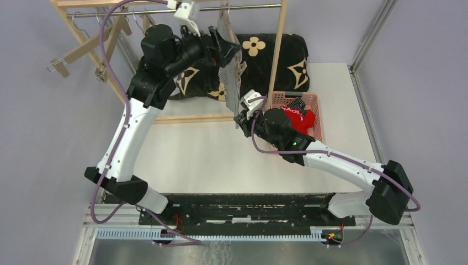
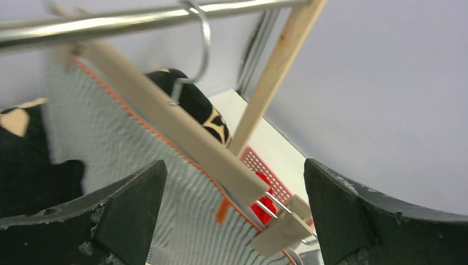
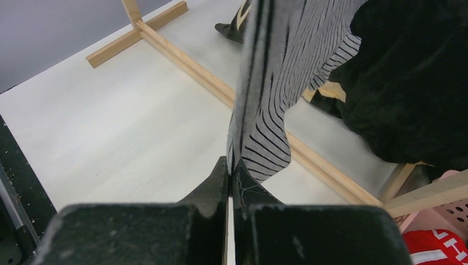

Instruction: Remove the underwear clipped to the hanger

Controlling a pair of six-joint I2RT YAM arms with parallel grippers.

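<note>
- The striped underwear [image 1: 232, 83], grey and white, is hanging from a wooden hanger [image 2: 182, 138] that is hooking over a metal rail [image 2: 110, 22].
- The right gripper [image 3: 230, 171] is pinching the bottom edge of the striped underwear, with its jaws squeezing tight on the cloth.
- The left gripper [image 2: 234, 221] is hovering up by the hanger with its jaws spread wide, holding nothing.
- The red underwear [image 1: 302, 118] is lying in a pink basket [image 1: 315, 98] beside a dark striped pair [image 1: 296, 103]. It is showing white letters.
- A black flowery cushion [image 1: 265, 49] is sitting behind the rail.
</note>
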